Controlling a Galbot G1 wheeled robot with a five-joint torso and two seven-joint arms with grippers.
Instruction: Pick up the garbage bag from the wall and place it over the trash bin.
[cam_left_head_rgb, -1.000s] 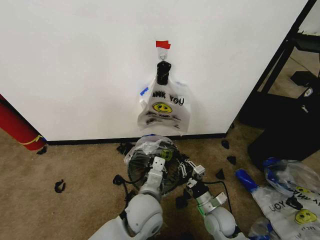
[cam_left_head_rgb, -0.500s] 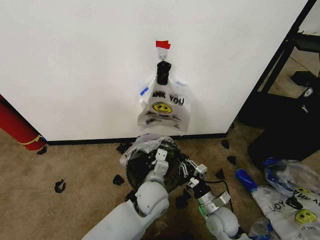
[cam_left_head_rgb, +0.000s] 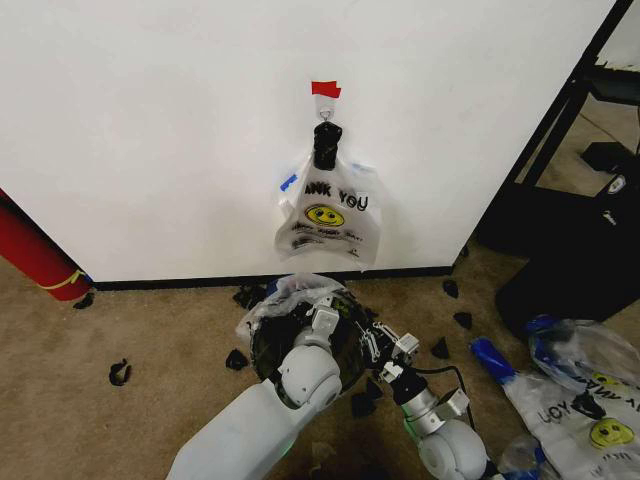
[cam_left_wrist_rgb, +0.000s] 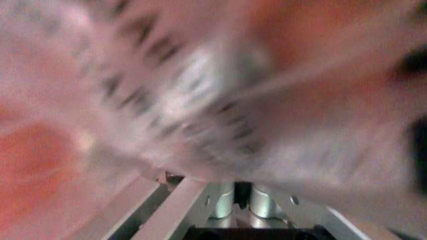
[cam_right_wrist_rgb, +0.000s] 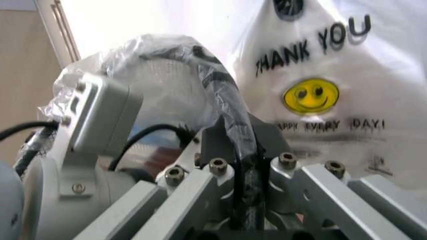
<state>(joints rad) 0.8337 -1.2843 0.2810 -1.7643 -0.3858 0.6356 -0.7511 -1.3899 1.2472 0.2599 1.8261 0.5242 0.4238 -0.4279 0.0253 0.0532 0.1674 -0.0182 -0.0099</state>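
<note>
The garbage bag (cam_left_head_rgb: 285, 300) lies crumpled over the top of the black wire-mesh trash bin (cam_left_head_rgb: 268, 352), which stands on the carpet just below the white wall (cam_left_head_rgb: 150, 130). My left gripper (cam_left_head_rgb: 322, 322) is at the bin's mouth, shut on the bag's plastic (cam_left_wrist_rgb: 220, 100), which presses right up against the left wrist view. At the bin's right side my right gripper (cam_left_head_rgb: 380, 346) is shut on the bin's rim (cam_right_wrist_rgb: 230, 112) with bag plastic (cam_right_wrist_rgb: 160, 65) wrapped around it. The bin's red base is hidden.
A bunch of like-printed bags (cam_left_head_rgb: 325, 215) with a black clip hangs from a hook under red tape (cam_left_head_rgb: 325, 89). A red roll (cam_left_head_rgb: 35, 255) leans at the left. Black furniture (cam_left_head_rgb: 570, 240) and loose bags (cam_left_head_rgb: 585, 400) crowd the right. Black scraps (cam_left_head_rgb: 120, 372) dot the carpet.
My left arm has pushed forward toward the wall and its gripper has shifted slightly down over the bin. The bag has spread wider over the bin's top. The right gripper has hardly moved.
</note>
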